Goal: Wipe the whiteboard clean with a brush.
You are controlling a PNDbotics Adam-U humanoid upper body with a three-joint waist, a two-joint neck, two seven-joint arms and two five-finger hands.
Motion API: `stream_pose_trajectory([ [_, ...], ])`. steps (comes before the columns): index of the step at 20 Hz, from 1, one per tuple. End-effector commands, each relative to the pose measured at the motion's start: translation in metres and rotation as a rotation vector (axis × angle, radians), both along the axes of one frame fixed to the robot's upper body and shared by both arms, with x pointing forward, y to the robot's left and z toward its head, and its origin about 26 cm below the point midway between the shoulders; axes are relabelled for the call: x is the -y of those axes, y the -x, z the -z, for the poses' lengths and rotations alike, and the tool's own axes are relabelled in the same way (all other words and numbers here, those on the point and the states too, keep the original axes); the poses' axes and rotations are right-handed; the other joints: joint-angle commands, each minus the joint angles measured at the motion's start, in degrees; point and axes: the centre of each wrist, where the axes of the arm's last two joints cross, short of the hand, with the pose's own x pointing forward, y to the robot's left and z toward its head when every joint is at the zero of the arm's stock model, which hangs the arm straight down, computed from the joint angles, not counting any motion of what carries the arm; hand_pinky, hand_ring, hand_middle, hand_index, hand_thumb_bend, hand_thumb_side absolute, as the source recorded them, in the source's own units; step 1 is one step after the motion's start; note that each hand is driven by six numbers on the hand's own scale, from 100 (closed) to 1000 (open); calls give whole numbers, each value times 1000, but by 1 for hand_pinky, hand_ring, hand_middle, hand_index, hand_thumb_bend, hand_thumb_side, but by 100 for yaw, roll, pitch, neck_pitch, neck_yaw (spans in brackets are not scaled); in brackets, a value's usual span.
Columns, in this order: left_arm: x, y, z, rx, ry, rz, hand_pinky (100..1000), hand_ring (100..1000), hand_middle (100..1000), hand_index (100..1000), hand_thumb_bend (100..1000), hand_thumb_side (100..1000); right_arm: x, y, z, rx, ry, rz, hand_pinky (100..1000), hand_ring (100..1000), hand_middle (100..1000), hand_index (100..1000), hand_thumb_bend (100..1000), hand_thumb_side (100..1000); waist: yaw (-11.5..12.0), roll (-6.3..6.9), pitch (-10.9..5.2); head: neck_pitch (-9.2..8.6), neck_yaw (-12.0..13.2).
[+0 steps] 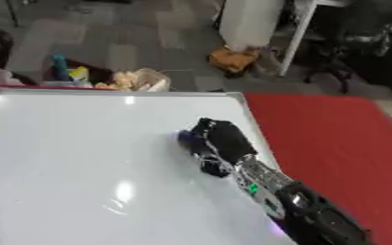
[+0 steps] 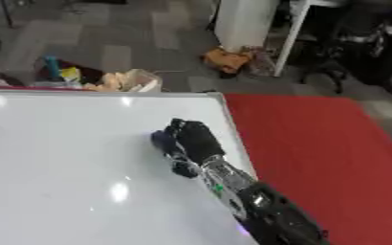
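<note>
A large whiteboard lies flat and fills the left and middle of both views. Its surface shows no marks, only glare spots. My right hand reaches in from the lower right and rests on the board near its right edge, fingers curled round a small dark blue brush. The brush touches the board and is mostly covered by the hand. My left hand shows in neither view.
A red tabletop runs along the board's right side. Beyond the far edge lie a floor with a bag of items, an orange object and a white cabinet.
</note>
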Motion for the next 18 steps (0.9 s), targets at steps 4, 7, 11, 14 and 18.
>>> stream_pose_trajectory([
  [4, -2, 1, -5, 20, -2, -2, 483, 531, 581, 1000, 249, 804, -45, 27, 29, -77, 49, -201, 598, 559, 655, 700, 100, 212, -1, 56, 5, -75, -10],
  [7, -2, 1, -5, 19, -2, -5, 483, 531, 580, 1000, 248, 804, -53, 36, 25, -77, 60, -246, 598, 561, 656, 701, 100, 209, -27, 64, 6, -69, -11],
  [11, -2, 1, -4, 19, -1, -8, 483, 531, 580, 1000, 248, 804, -53, 39, 25, -84, 75, -243, 597, 563, 659, 702, 100, 210, -38, 72, 2, -69, -13],
  [14, -3, 1, -4, 19, 0, -9, 483, 531, 580, 1000, 248, 803, -49, 37, 28, -92, 79, -217, 597, 564, 660, 702, 100, 207, -49, 80, -1, -75, -14],
  [18, -2, 2, -5, 21, 0, -8, 482, 531, 579, 1000, 246, 804, -39, 31, 33, -97, 82, -164, 595, 583, 663, 706, 100, 198, -61, 95, 5, -84, -15],
])
